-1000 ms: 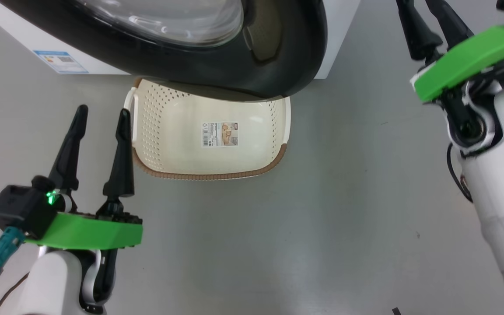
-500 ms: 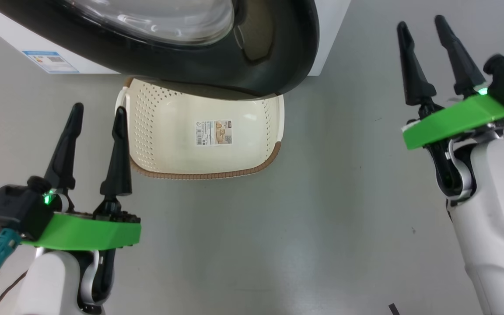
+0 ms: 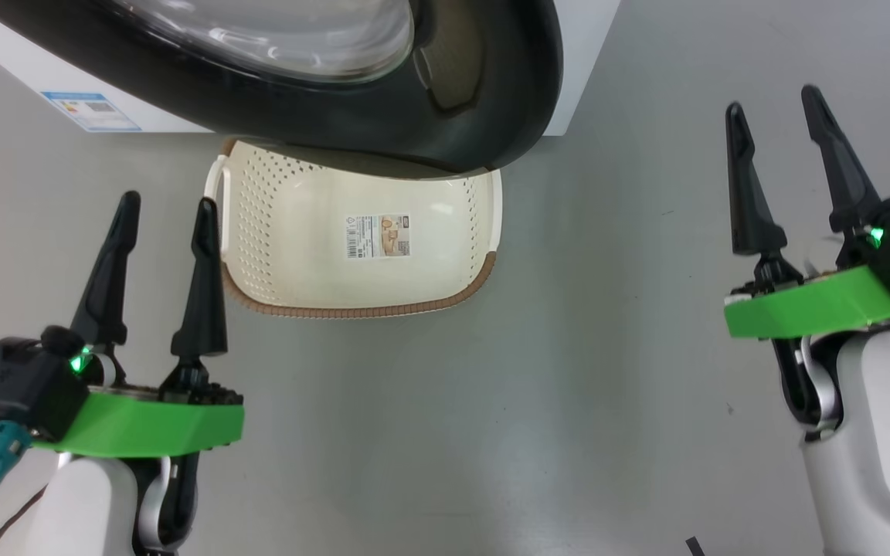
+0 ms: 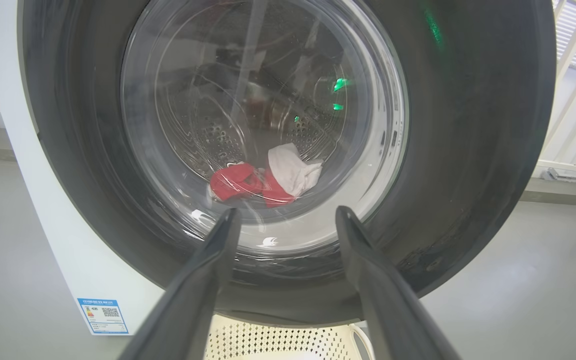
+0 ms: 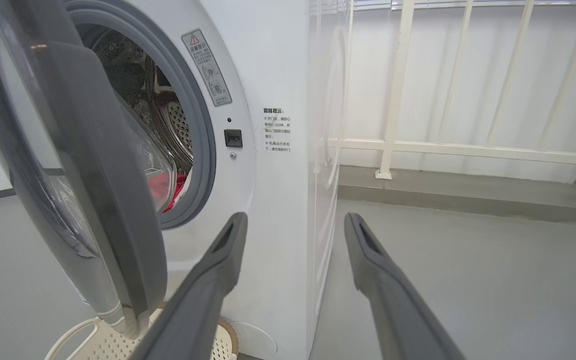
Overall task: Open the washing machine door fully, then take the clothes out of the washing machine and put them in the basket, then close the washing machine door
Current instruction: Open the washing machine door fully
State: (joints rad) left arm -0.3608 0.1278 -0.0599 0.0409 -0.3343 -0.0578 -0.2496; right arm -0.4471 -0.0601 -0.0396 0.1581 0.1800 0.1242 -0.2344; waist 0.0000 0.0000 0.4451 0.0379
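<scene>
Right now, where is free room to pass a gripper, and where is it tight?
Free: the grey floor between the basket and the right gripper, and on the basket's near side. Inside the basket lies only its paper label. Crowded: the washing machine door overhangs the basket's far end; the left gripper stands close beside its left rim.

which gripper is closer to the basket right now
Left. The left gripper sits just beside the basket, at its left rim; the right gripper is well off to its right, over the floor.
</scene>
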